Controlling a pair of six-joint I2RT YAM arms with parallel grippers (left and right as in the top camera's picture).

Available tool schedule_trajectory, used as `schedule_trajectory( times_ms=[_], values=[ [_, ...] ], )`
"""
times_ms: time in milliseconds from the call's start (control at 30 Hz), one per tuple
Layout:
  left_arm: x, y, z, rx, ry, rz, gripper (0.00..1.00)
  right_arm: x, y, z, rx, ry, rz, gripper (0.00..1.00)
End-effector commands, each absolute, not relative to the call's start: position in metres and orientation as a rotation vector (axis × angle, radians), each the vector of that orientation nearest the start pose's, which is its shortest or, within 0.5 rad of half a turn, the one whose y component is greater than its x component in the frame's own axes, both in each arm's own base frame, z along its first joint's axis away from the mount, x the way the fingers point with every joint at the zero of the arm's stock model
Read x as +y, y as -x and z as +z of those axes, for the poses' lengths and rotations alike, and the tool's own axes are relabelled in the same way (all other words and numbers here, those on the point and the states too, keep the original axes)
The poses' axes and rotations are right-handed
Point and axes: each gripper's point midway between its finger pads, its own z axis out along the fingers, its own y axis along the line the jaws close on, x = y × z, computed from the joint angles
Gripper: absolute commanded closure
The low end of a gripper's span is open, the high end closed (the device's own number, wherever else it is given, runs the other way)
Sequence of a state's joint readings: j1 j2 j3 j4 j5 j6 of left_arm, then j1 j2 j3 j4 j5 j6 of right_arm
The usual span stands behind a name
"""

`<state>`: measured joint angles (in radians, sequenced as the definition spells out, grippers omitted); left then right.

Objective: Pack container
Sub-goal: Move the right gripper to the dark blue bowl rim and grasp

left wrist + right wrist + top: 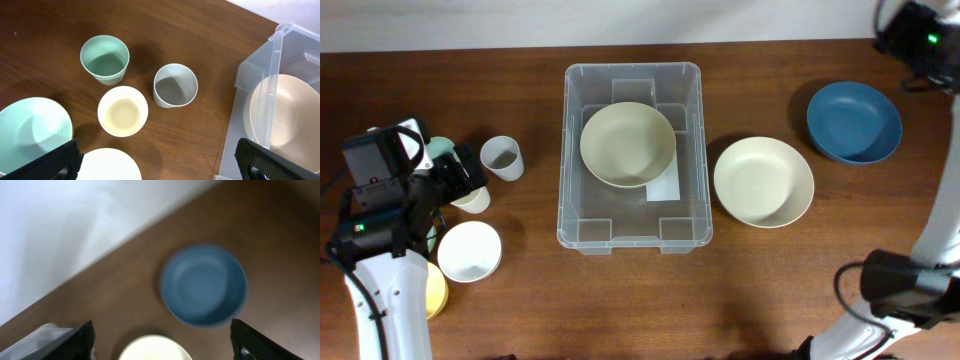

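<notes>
The clear container (630,228) stands at the table's middle with a cream bowl (627,144) in it, over a white label (665,190). A second cream bowl (763,182) and a blue bowl (854,121) sit to its right. My left gripper (160,162) is open and empty, hovering above a grey cup (175,85), a cream cup (122,111) and a mint cup (105,59), left of the container (250,70). My right gripper (162,340) is open and empty, high above the blue bowl (204,285) and the cream bowl (155,349).
A white bowl (470,250) and a yellow dish (437,290) lie at the front left, partly under my left arm (380,230). A mint bowl (32,132) shows in the left wrist view. The white wall runs along the table's far edge (75,230).
</notes>
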<state>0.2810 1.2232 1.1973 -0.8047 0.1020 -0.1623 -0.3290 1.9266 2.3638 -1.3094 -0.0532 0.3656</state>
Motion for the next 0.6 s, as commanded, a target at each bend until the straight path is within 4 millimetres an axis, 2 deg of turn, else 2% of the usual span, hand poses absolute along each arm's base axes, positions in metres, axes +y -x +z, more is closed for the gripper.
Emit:
schedule_trajectory(
  times_ms=[0, 133, 267, 400, 567],
  values=[
    [0.077, -0.336, 0.245, 2.321, 0.481, -0.084, 0.0, -0.17, -0.439, 0.273, 2.378, -1.057, 0.186, 0.16],
    [0.077, -0.336, 0.245, 2.321, 0.481, -0.084, 0.0, -0.201, -0.423, 0.222, 2.438, -1.206, 0.168, 0.15],
    [0.078, -0.336, 0.245, 2.321, 0.481, -0.084, 0.0, -0.219, -0.41, 0.172, 2.482, -1.312, 0.166, 0.15],
    [0.078, -0.337, 0.246, 2.319, 0.48, -0.084, 0.0, -0.227, -0.402, 0.129, 2.51, -1.372, 0.168, 0.14],
    [0.078, -0.337, 0.246, 2.318, 0.48, -0.084, 0.0, -0.223, -0.407, 0.089, 2.513, -1.358, 0.199, 0.14]
  ],
)
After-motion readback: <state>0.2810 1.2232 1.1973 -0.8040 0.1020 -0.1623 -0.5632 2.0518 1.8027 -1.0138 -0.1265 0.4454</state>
